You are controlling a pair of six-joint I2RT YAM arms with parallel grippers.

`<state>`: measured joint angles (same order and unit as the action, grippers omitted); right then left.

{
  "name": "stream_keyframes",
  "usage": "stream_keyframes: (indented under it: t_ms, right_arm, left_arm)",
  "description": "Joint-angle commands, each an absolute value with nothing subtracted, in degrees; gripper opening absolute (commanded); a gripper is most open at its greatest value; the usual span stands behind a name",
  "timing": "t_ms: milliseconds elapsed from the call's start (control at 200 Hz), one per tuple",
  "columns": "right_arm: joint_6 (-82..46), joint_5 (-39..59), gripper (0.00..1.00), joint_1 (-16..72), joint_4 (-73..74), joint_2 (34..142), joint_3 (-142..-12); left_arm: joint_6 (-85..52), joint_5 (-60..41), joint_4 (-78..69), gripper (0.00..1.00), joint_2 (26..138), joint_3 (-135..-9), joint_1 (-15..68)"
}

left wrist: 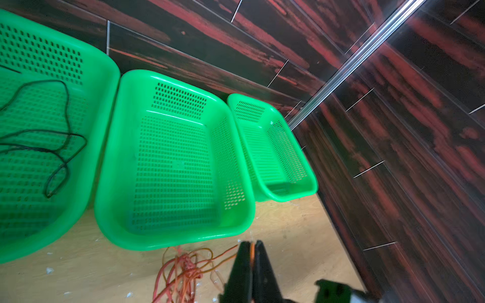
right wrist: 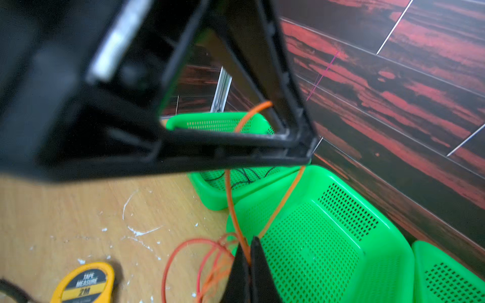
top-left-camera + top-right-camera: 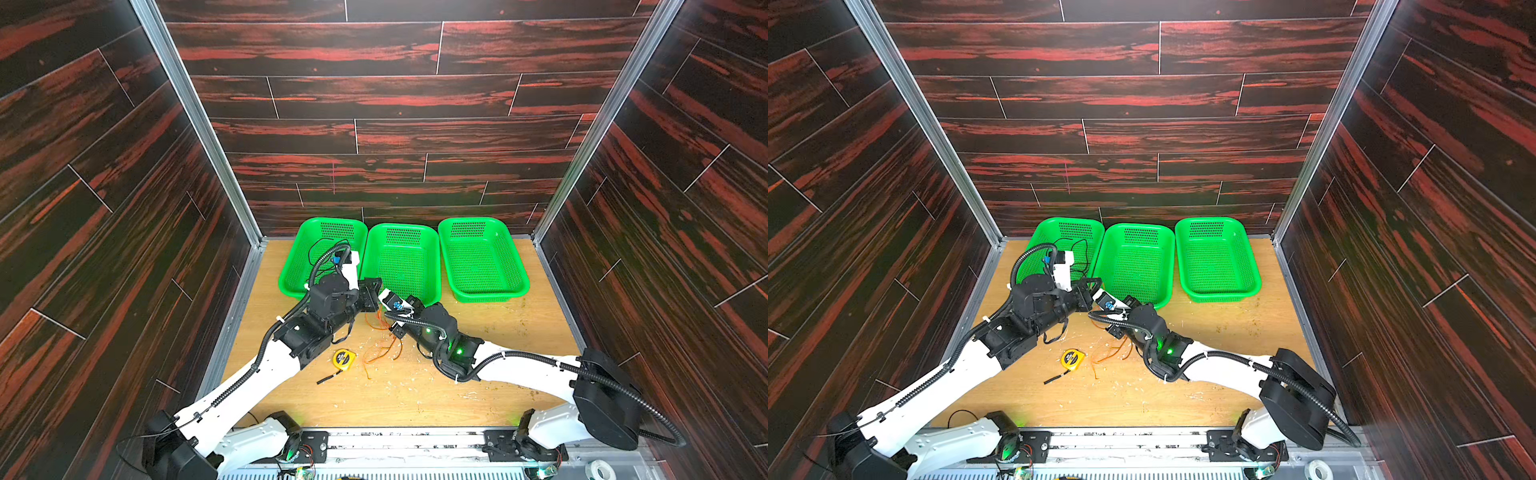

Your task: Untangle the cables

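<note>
In the left wrist view my left gripper (image 1: 251,246) is shut on the thin orange cable (image 1: 223,258). My right gripper (image 2: 248,245) is shut on the same orange cable (image 2: 231,207), which rises in two strands to the left gripper's finger (image 2: 288,154) just above. Below both, the red cable (image 2: 168,262) lies looped and tangled with orange on the wooden table (image 3: 415,395), seen as a loose bunch (image 3: 380,347) in a top view. The black cable (image 1: 52,136) lies coiled inside the left green basket (image 3: 332,221). Both grippers meet at the middle basket's (image 3: 402,227) near left corner.
A third green basket (image 3: 490,297) stands at the back right. A yellow tape measure (image 3: 344,359) and a short black stick (image 3: 328,378) lie to the left of the tangle. White flecks litter the table. A tape roll (image 3: 600,471) sits beyond the front rail.
</note>
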<state>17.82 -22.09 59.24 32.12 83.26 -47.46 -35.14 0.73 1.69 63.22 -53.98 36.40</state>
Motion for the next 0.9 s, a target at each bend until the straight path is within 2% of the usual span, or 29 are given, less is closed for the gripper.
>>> stream_keyframes:
  t_ms: [0, 70, 170, 230, 441, 656, 822, 897]
  right_arm:
    - [17.7, -23.9, 0.00, 59.4, 27.0, 78.0, -49.8]
    - [18.0, -24.4, 0.00, 59.2, 23.1, 76.3, -50.8]
    - [17.8, -24.0, 0.00, 58.6, 17.9, 74.2, -52.8]
    - [18.0, -23.9, 0.00, 58.4, 15.7, 73.5, -54.1]
    - [20.0, -23.1, 0.00, 58.0, 9.3, 73.5, -58.2]
    - [20.6, -23.0, 0.00, 57.0, 6.2, 73.5, -60.5]
    - [21.4, -23.2, 0.00, 56.6, 4.7, 72.6, -60.7]
    - [22.0, -23.0, 0.00, 56.6, 4.0, 72.0, -60.7]
  left_arm:
    - [-29.4, 3.4, 0.4, 0.44, 60.1, -53.0, 36.6]
    - [-24.9, 4.5, 0.8, 0.63, 58.6, -52.8, 36.6]
    - [-19.8, 6.9, 0.9, 0.74, 56.2, -51.4, 36.6]
    - [-18.7, 9.5, 0.9, 0.76, 54.5, -50.1, 36.6]
    - [-10.5, 11.7, 2.8, 0.78, 49.7, -44.3, 36.5]
    - [-8.3, 13.0, 4.1, 0.80, 47.0, -36.3, 36.4]
    - [-8.0, 12.6, 3.4, 0.66, 47.3, -31.2, 36.3]
    - [-10.5, 13.4, 2.4, 0.65, 48.5, -30.4, 35.8]
